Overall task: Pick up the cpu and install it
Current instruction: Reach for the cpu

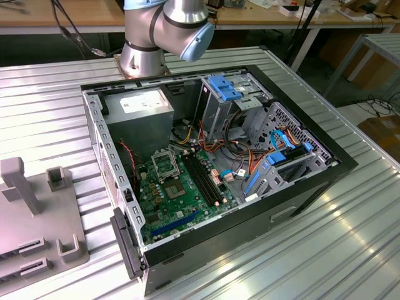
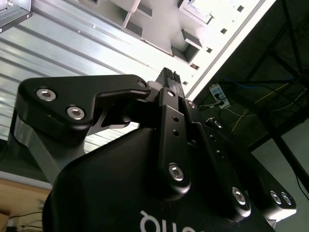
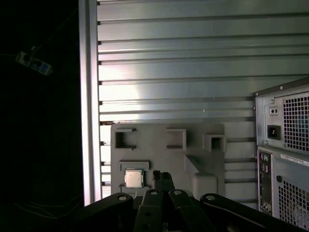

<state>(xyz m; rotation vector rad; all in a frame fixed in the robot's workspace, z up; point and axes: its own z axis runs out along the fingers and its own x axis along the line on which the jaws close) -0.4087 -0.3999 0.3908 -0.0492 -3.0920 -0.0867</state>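
Gripper (image 3: 162, 176) is hanging clenched and empty near the cpu (image 3: 133, 178), which is lying in a grey fixture (image 1: 62, 212) pocket on the bench (image 3: 169, 63), eight o'clock from the computer case (image 1: 219, 250) in the exterior view.

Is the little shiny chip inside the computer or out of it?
Out. The cpu lies flat in a pocket of the grey holder on the table, beside the computer case.

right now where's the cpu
In the first wrist view the cpu lies flat on the grey fixture tray, close beside the gripper and not held by it, well apart from the computer case.
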